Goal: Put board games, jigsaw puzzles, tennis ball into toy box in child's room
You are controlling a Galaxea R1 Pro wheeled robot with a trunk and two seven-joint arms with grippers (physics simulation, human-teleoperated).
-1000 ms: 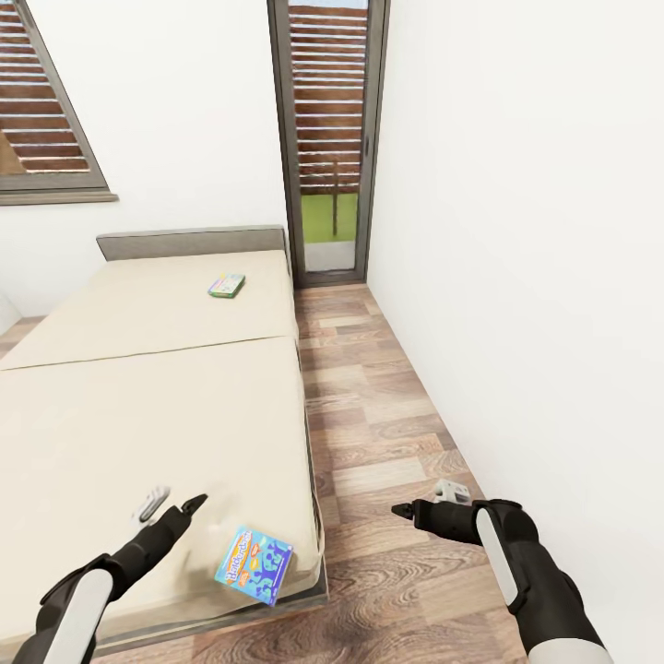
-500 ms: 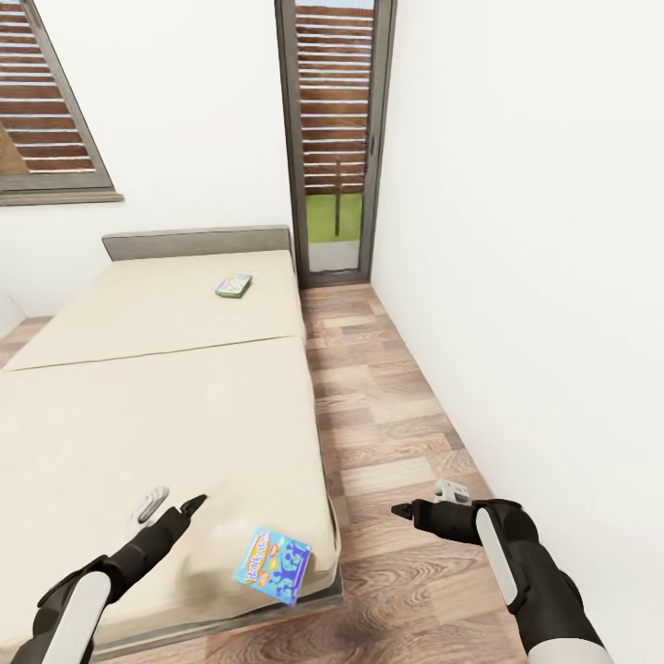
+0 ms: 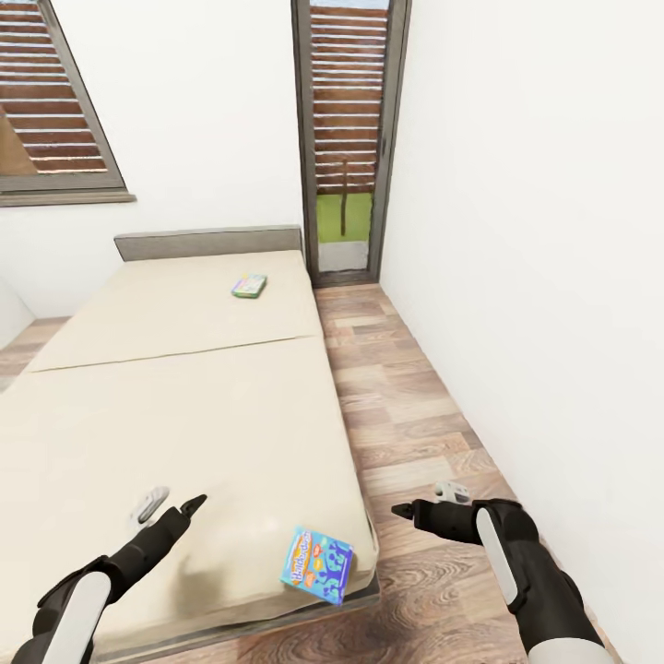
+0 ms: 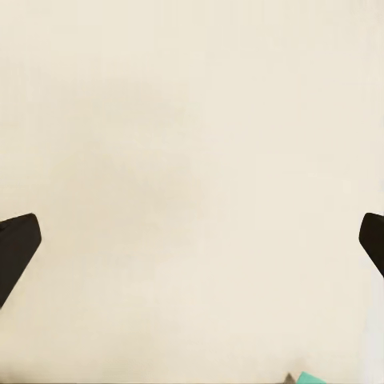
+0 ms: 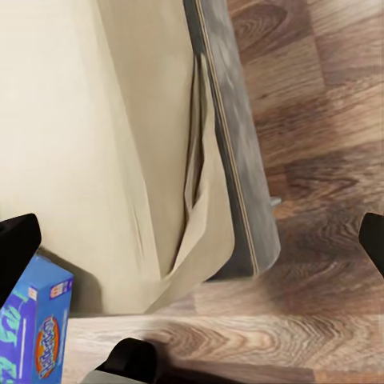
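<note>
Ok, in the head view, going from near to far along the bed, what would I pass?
Blue flat cardboard game box at the beige mattress's near corner → seam across the mattress → small green flat game box → low grey-brown headboard → white wall.

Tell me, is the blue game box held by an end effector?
No. In the head view the blue game box lies on the bed near its corner, apart from both end effectors.
</note>
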